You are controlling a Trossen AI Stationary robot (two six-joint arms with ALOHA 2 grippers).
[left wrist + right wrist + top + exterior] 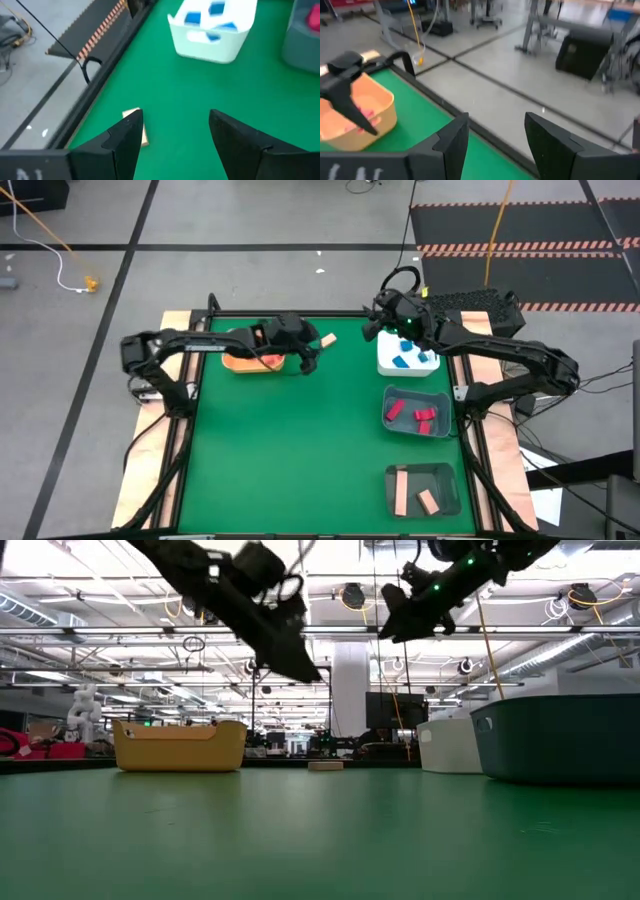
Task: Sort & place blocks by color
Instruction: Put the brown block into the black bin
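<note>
left claw (309, 363) open near tan block (326, 340), right claw (374, 330) open

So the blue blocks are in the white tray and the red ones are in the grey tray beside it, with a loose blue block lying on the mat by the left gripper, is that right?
Nearly: the loose block by the left gripper is tan, not blue, as the high view shows. The blue blocks are in the white tray, and the red ones in the grey tray beside it.
</note>
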